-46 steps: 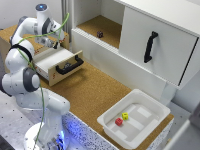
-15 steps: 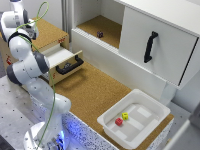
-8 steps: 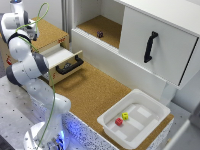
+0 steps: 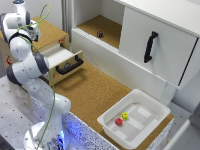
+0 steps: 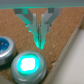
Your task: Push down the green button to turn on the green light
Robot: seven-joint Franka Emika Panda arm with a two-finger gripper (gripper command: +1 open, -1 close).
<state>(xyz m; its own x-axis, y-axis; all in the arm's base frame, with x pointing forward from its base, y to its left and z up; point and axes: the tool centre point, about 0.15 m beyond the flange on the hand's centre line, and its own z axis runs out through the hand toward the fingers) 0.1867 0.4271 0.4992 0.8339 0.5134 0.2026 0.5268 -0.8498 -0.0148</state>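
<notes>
Right now you are looking at the gripper [image 5: 41, 36] clenched, its two fingertips [image 5: 38, 35] pressed together with nothing between them, hovering just above the cork surface [image 5: 60, 25]. The green button [image 5: 28, 65] is sitting just in front of those tips, close but apart from them, and it is glowing bright green; its lower edge is running out of the wrist view. Beside it a blue button [image 5: 6, 48] is being cut off at the frame edge, so you are seeing only part of it. From the exterior view the arm [image 4: 25, 50] is blocking both buttons and the gripper itself, so you cannot make them out there. Behind the arm, an open drawer [image 4: 64, 55] with a black handle is showing.
</notes>
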